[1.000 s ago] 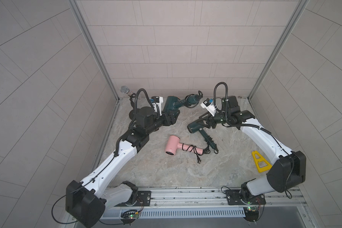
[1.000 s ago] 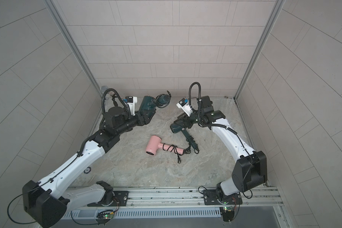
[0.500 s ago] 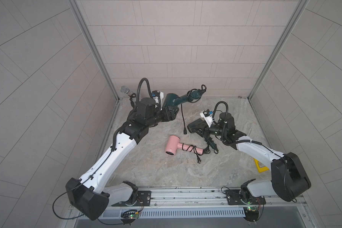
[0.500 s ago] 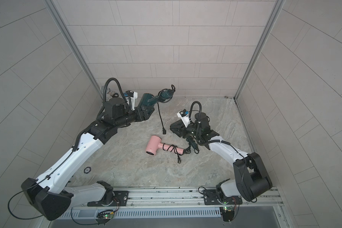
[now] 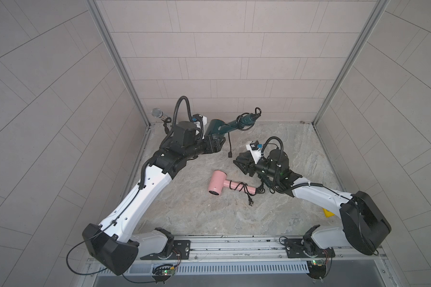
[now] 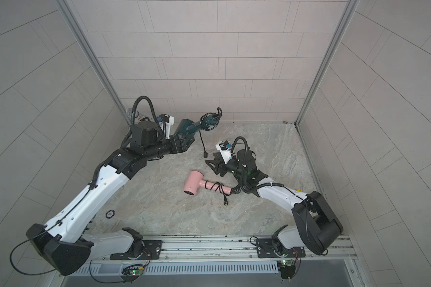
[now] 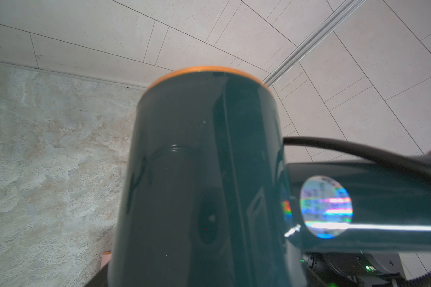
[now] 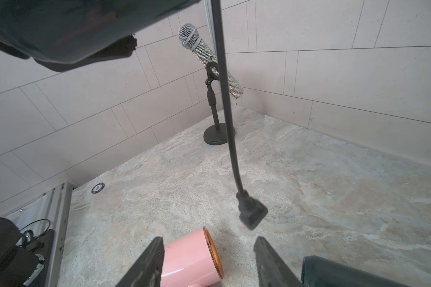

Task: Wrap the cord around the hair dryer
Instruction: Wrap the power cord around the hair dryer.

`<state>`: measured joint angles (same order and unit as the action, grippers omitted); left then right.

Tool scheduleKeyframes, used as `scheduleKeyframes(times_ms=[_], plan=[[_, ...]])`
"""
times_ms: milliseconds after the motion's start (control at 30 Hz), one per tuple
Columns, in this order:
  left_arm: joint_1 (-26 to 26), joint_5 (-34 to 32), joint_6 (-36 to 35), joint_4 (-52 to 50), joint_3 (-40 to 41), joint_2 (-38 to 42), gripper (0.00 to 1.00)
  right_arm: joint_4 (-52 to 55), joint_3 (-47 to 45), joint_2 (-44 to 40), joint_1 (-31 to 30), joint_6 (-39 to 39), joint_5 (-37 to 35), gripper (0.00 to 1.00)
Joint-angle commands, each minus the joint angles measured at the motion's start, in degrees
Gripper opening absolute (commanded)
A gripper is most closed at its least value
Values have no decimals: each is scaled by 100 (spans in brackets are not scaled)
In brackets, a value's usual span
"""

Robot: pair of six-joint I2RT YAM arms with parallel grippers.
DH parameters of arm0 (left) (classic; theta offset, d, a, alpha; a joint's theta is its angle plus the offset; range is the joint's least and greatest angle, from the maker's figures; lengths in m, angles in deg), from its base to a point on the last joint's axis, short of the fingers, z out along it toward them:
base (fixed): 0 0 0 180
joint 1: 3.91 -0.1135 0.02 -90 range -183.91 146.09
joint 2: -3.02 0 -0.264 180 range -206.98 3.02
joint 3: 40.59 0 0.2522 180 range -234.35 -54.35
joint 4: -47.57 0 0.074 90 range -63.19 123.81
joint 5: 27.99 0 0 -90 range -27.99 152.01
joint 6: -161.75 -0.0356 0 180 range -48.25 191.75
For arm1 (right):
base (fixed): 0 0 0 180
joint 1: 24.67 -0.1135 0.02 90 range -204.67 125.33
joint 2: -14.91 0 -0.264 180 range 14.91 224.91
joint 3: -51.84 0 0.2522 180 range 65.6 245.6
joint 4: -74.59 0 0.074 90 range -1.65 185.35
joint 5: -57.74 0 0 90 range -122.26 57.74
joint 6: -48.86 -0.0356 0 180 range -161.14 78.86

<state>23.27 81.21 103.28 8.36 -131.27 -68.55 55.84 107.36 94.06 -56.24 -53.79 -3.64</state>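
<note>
- Pale tiled walls enclose three sides.
- Marbled grey-beige stone counter.
- Dark teal plastic hair dryer, clenched in left tool, aloft near back wall; its black cord dangles.
- Pink plastic hair dryer lies mid-counter, beside released right tool.

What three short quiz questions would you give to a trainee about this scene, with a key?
1. True or false: the left gripper holds the green hair dryer above the table.
2. Fill in: the jaws of the right gripper stand ___.
3. Where is the plug of the green hair dryer? A: hanging free; B: in the right gripper; C: lying on the table.
Key: 1 true; 2 open; 3 A.
</note>
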Motion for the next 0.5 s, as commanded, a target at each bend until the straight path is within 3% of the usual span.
scheduleKeyframes(times_ms=[0, 233, 467], plan=[[20, 45, 54, 305, -323, 100, 0, -298, -28, -81, -205, 133, -1055, 60], [43, 17, 151, 373, -270, 135, 0, -335, 248, 383, -727, 70, -2106, 58], [51, -12, 143, 374, -211, 155, 0, -519, 550, 876, -893, -147, -2439, 57]])
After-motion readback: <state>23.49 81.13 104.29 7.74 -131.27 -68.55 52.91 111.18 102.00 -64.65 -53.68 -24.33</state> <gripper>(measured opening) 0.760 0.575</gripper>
